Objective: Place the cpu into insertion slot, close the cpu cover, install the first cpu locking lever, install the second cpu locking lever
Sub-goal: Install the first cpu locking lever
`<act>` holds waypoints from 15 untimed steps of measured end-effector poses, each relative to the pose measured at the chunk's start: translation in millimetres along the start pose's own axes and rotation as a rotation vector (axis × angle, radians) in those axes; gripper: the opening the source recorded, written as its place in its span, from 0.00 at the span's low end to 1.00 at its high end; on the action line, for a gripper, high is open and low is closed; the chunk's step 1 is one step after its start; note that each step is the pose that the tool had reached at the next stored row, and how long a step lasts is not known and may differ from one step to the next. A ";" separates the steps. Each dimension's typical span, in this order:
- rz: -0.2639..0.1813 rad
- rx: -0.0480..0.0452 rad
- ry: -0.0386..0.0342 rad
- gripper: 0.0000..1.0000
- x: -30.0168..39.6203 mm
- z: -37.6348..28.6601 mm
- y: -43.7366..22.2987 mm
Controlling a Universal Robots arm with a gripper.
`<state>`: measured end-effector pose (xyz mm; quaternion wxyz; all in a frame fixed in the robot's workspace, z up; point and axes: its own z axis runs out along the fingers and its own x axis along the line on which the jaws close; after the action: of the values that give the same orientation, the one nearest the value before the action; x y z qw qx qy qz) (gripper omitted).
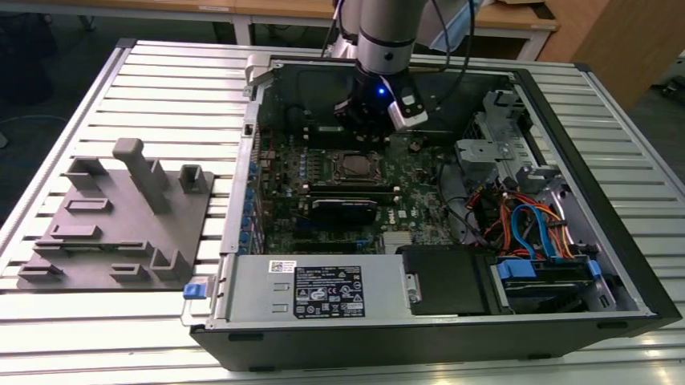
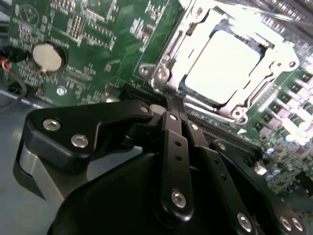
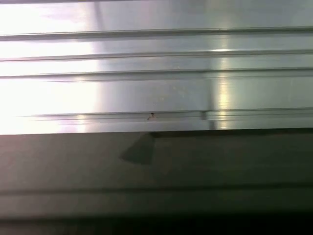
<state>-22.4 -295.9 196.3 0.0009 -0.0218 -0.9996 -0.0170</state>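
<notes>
Inside the open computer case (image 1: 599, 241), the cpu (image 2: 222, 63) lies in the insertion slot (image 1: 354, 166) on the green board, showing a bright silver top. The silver cpu cover (image 2: 172, 58) is down flat around it. My gripper (image 2: 172, 104) is shut, its black fingers (image 2: 168, 132) meeting at the socket's near edge against a thin metal piece there. I cannot tell whether they grip it. In the exterior view, the gripper (image 1: 370, 120) hangs just behind the socket.
A grey fixture plate (image 1: 118, 216) lies on the slatted table at the exterior view's left. The power supply (image 1: 321, 293), a black drive bay (image 1: 450, 281) and blue and orange cables (image 1: 524, 224) fill the case front and right. A coin battery (image 2: 47, 55) sits on the board.
</notes>
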 end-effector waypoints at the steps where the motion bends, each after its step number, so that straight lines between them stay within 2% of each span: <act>1: 0.000 -0.0036 0.0000 0.10 0.0 -0.6 0.0; 5: 0.000 -0.0038 0.0002 0.10 0.0 -7.1 0.2; 8: 0.000 -0.0039 0.0002 0.10 0.0 -8.4 0.0; 13: 0.000 -0.0039 0.0002 0.10 -0.4 -8.7 -10.7; 15: 0.000 -0.0040 0.0002 0.10 -0.4 -8.7 -11.3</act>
<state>-22.5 -307.5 204.5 0.0010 -0.0219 -0.9996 -0.0190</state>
